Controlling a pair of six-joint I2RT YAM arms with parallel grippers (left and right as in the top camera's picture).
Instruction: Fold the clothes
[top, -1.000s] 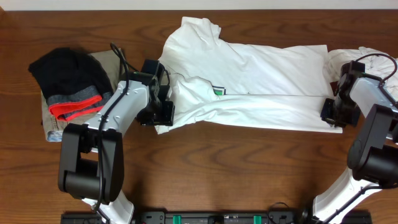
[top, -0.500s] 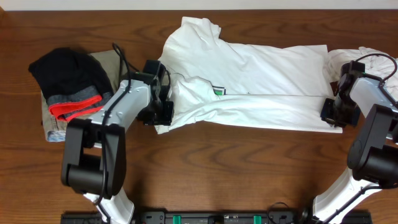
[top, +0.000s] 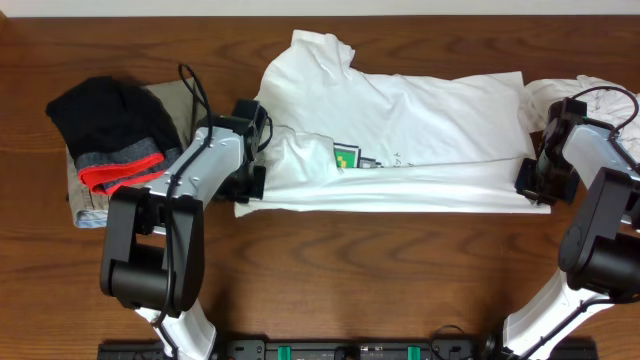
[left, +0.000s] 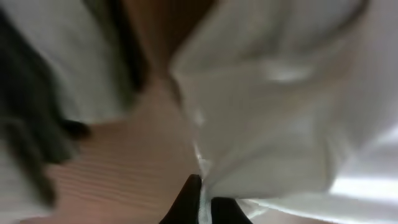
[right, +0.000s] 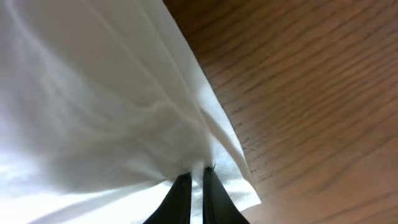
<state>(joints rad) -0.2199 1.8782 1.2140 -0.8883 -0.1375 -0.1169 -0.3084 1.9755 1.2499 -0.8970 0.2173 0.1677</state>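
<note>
The right gripper (right: 193, 183) has its fingers pinched tight on a fold of the white shirt (top: 430, 110), right at a corner of the cloth, with bare table (right: 311, 74) just off to one side of the tips. The left gripper (left: 205, 202) shows two dark fingers close together with the shirt's edge running in between them. That view is blurred, but it reads as clamped on the cloth rather than let go.

Seen from above, the two grips sit at opposite ends of one long straight edge, and the shirt lies stretched sideways between them across the middle of the table. Just inward of the left fingers the cloth bunches, and the small green print (top: 346, 157) peeks out from under a lapped layer there.

This looks like a lengthwise fold. To do it well, both hands should travel together, at the same height and pace, so the held edge stays straight and lands parallel to the far edge. Keep only light tension between the grips: too much will drag the whole shirt, too little lets the middle sag and crease. The bunching by the print wants easing outward before the cloth is laid down. Open the fingers only once the layer rests flat.

Outward of the left fingers sits a pile (top: 110, 150) of black, grey-and-red and khaki pieces, and outward of the right fingers another white piece (top: 605, 88); both are best left undisturbed
</note>
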